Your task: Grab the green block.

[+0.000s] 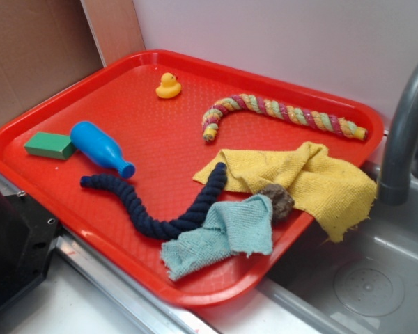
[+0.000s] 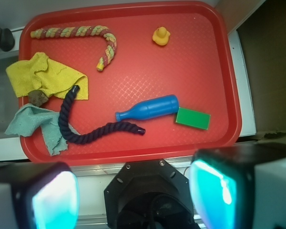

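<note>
Green block (image 1: 49, 145): lies flat on the red tray (image 1: 143, 122) at its left end, near the rim; in the wrist view (image 2: 193, 118) it sits near the lower right of the tray.
Blue bottle (image 1: 101, 148): on its side just to the right of the block, its wide base touching or almost touching the block, its neck pointing right and toward the near edge.
Navy rope (image 1: 164, 209): a dark twisted length curving along the near half of the tray, one end just near of the bottle's neck, the other end up against the yellow cloth.
Yellow cloth (image 1: 313, 181): crumpled at the right end of the tray, its right part hanging over the rim toward the sink (image 1: 376, 278).
Teal cloth (image 1: 226, 233): crumpled at the near right of the tray, overlapping the rope's bend and lying just beside the yellow cloth.
Brown lump (image 1: 279, 200): a small rough object where the two cloths meet; what it is cannot be told.
Striped rope (image 1: 279, 111): pink, yellow and green, hooked at its left end, along the far right of the tray.
Yellow duck (image 1: 168, 86): upright at the far middle of the tray, apart from everything else.
Faucet (image 1: 407, 125): grey, curved, at the right edge above the sink.
Fingers (image 2: 55, 200): seen only in the wrist view, at the bottom of the frame, set wide apart with nothing between them, off the tray and well apart from the block.
Surface (image 1: 76, 306): pale, visible near of the tray.
</note>
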Robot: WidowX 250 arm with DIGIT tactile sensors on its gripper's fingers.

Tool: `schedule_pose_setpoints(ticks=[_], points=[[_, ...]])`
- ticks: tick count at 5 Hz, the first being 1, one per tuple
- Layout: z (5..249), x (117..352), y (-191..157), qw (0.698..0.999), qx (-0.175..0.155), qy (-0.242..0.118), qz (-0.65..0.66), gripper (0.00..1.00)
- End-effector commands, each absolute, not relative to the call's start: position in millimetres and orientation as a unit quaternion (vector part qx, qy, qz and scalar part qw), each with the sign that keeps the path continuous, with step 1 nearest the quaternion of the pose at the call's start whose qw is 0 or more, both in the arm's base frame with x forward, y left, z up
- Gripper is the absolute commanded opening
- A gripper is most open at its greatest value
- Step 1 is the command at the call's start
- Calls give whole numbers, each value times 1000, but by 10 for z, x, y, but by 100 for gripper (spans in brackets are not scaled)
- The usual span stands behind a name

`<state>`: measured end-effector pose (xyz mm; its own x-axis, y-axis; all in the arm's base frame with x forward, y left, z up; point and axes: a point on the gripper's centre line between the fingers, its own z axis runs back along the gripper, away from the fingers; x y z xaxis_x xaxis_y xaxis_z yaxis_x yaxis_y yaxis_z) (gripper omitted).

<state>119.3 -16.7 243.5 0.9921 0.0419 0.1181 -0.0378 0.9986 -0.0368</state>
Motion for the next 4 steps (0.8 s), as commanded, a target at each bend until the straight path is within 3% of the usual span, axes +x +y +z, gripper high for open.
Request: schedule_pose_setpoints(ticks=[1,2,3,4], points=[[2435,1193,-167,998,-17,-60,20,100],[1999,1072,333,990,27,-22,138,100],[1697,892,704,965,-7,-17,261,100],[1491,896,822,925,-9,-24,379,100]])
